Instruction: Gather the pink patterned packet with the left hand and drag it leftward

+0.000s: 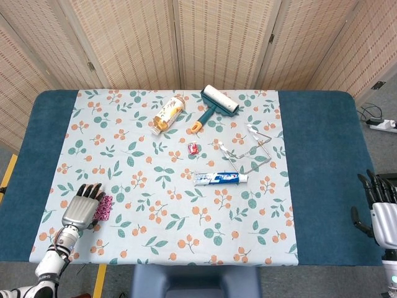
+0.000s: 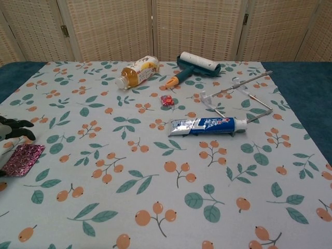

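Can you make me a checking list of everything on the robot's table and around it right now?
Surface: table with blue top, covered by a floral cloth.
Job's things: pink patterned packet lies flat near the cloth's left edge.
Clutter: bottle on its side, lint roller, small red sweet, wire rack, toothpaste tube.
Hands: left robot hand lies over the packet's left side, fingers spread; right robot hand holds nothing, off the table's right edge.
Cables: power strip with cable on the floor, far right.
Surroundings: woven folding screen behind the table.
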Controlling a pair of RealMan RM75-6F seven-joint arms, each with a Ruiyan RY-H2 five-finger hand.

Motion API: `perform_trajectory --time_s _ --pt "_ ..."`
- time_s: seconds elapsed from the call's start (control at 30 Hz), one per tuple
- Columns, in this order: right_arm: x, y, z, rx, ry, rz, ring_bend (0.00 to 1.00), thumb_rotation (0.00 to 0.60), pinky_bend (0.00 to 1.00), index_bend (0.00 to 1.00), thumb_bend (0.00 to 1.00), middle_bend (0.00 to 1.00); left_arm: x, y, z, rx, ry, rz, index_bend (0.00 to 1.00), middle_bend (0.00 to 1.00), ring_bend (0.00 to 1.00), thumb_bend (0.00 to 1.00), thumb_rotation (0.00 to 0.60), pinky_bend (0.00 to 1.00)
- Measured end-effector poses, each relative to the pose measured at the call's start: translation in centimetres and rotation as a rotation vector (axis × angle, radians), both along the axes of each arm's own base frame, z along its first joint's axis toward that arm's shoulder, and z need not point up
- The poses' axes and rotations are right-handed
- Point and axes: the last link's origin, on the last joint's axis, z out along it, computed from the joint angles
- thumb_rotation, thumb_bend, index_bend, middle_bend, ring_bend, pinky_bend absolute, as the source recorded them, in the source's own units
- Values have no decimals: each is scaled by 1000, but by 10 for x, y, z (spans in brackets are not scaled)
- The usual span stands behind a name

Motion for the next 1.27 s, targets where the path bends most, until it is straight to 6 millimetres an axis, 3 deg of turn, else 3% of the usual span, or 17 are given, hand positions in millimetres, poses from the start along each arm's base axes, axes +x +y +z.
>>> perform_trajectory --time_s 0.27,0.53,0.97,1.27 --pt "0 1 0 -2 2 -4 0 598 0 0 525 0 2 0 -2 -1 -15 5 166 0 0 337 582 0" --pt "0 1 1 0 4 -6 0 600 0 0 526 0 11 -1 11 26 -87 13 145 0 0 338 593 0" --pt "2 1 7 4 11 3 0 600 0 0 526 0 11 4 59 291 -294 42 113 0 0 354 600 0" --pt "12 0 9 18 -16 57 0 600 0 0 527 0 4 -19 96 512 -444 -33 129 0 0 356 600 0"
